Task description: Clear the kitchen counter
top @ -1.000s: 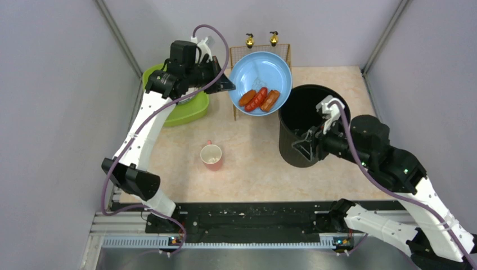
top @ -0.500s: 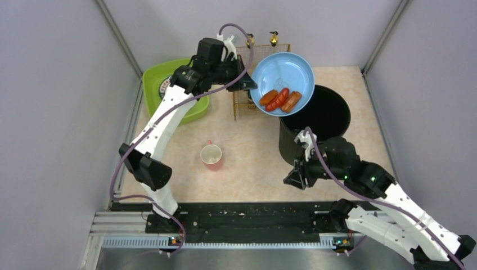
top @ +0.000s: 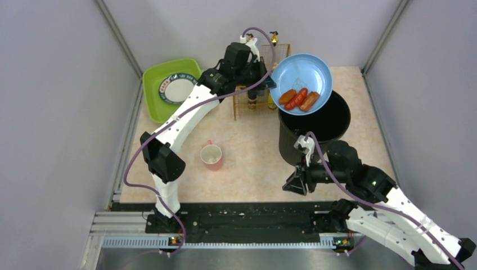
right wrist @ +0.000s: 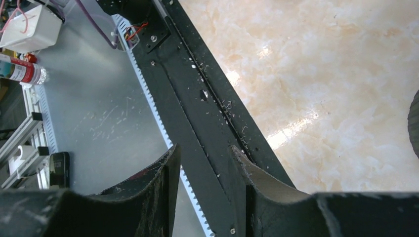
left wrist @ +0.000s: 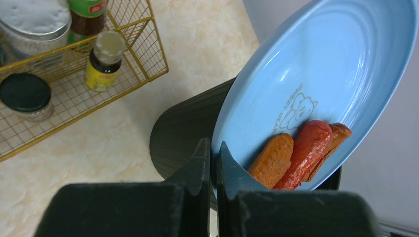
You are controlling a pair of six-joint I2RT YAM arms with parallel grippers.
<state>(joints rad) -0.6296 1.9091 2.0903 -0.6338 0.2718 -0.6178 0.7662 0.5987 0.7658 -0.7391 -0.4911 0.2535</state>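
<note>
The left gripper [top: 270,80] pinches the rim of a round light-blue plastic plate [top: 308,72] and holds it tilted above the far rim of a tall round black ribbed bin [top: 291,145]. Three orange-red sausage pieces [top: 298,99] lie at the plate's lower edge, over the bin's mouth. The bin stands on the kitchen counter [top: 247,166], a pale beige-pink marbled tabletop. On the near side of the bin hangs the right gripper [top: 295,185], its fingers spread with nothing between them, over the tabletop. Left of the bin stands a gold wire basket [top: 246,104] of bottles. Farther left are a red cup [top: 211,156] and a green square tray [top: 154,84].
</note>
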